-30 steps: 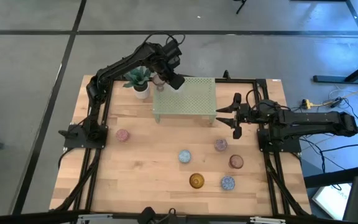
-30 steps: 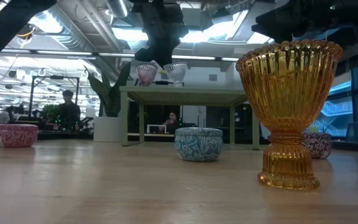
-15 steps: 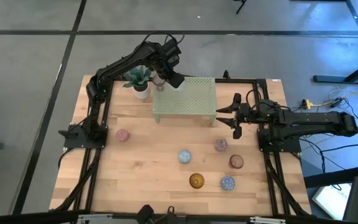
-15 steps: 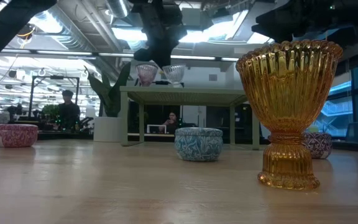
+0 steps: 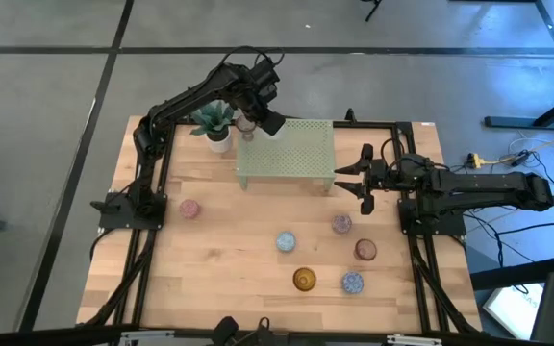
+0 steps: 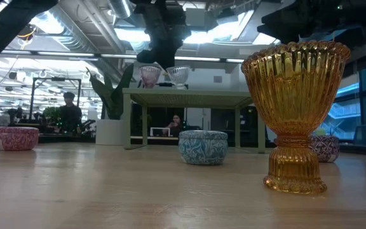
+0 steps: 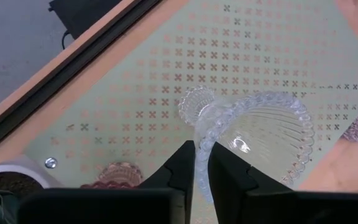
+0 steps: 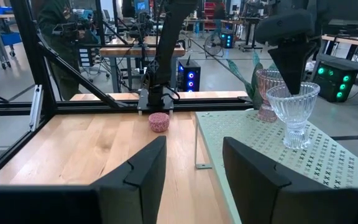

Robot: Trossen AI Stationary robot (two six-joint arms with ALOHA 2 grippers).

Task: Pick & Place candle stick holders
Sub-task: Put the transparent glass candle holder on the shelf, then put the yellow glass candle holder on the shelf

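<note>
A clear ribbed glass holder (image 8: 293, 112) stands upright on the pale green perforated stand (image 5: 296, 154), beside a pinkish-brown holder (image 8: 267, 93) that rests on its foot there. My left gripper (image 5: 269, 125) is above the stand's far left part, shut on the clear holder (image 7: 253, 137). My right gripper (image 5: 354, 180) is open and empty just right of the stand. Several more holders stand on the table: pink mosaic (image 5: 190, 209), blue mosaic (image 5: 286, 241), amber (image 5: 304, 280) and others. My left gripper pinches the clear holder's rim wall (image 7: 202, 163), one finger inside the cup and one outside. The fingers come from above, pointing down. The holder is upright, and its foot (image 8: 296, 142) appears to be on the stand's top.
A small potted plant (image 5: 214, 123) stands left of the stand, close to my left arm. Three more holders (image 5: 341, 224), (image 5: 365, 250), (image 5: 352, 283) stand on the right near part of the table. The left near part of the wooden table (image 5: 210, 279) is bare.
</note>
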